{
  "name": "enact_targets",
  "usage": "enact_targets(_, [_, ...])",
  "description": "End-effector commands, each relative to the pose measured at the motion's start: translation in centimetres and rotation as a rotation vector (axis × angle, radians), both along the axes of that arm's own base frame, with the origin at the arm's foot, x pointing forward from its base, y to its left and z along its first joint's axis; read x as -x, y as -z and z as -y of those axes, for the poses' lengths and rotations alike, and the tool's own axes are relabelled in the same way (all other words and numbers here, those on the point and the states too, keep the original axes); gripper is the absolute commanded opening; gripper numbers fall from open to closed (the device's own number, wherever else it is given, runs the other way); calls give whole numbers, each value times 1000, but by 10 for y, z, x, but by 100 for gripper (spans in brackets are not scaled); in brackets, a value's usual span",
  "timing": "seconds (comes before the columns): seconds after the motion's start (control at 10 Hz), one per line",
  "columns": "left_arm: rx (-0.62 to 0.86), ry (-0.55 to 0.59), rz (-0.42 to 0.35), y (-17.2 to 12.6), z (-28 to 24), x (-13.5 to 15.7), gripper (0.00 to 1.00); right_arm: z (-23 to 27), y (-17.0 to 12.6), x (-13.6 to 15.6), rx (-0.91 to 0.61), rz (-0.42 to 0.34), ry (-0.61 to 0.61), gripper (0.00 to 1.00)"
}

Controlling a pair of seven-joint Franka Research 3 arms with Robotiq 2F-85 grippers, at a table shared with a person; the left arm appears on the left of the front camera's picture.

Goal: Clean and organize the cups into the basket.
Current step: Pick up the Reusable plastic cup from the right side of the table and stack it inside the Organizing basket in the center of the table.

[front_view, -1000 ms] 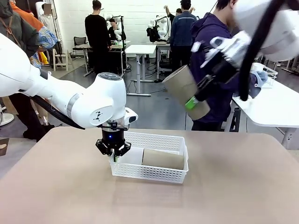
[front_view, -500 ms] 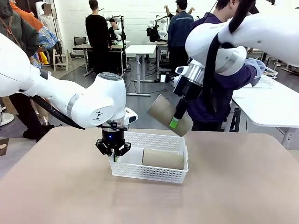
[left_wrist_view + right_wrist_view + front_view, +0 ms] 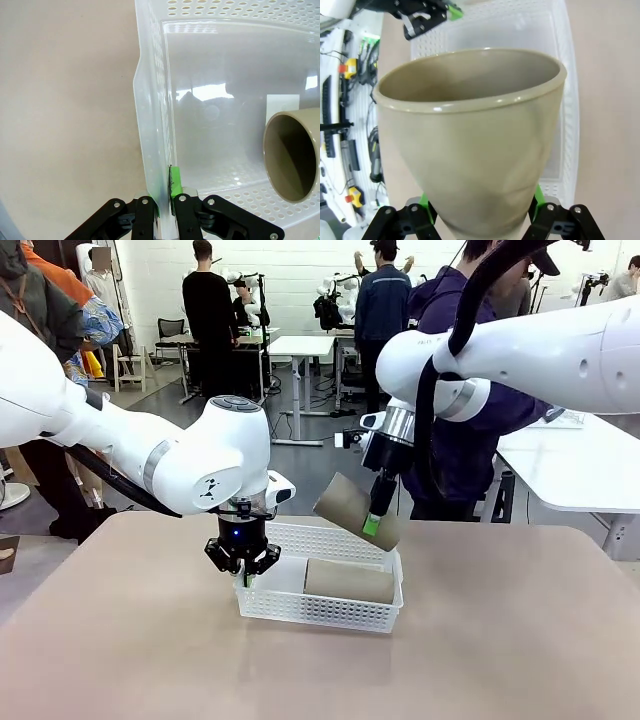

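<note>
The left gripper is gripping the left end wall of the basket, with its jaws narrowed onto the thin rim. The right gripper is holding a tan cup by its base, tilted with the mouth facing left, just above the basket's far right corner. A second tan cup is lying on its side inside the basket

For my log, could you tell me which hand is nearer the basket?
Left: the left hand clamps the basket wall; the right hand holds a cup above it.
</note>
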State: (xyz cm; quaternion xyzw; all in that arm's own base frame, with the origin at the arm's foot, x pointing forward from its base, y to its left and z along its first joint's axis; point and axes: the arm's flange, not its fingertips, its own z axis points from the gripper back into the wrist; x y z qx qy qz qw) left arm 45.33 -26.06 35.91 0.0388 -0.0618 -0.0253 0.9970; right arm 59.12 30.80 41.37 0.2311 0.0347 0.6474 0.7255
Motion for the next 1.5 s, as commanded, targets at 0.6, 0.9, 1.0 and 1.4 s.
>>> enact_targets(0.6, [-7,0,-3,0,2,0,0,-9,42,1,6,189,-56,81])
enact_targets(0.9, [-7,0,-3,0,2,0,0,-12,52,3,-18,209,-88,81])
enact_targets(1.0, [-7,0,-3,0,2,0,0,-12,56,3,-8,201,-98,81])
enact_targets(1.4, [-7,0,-3,0,2,0,0,-6,59,4,-46,185,-117,97])
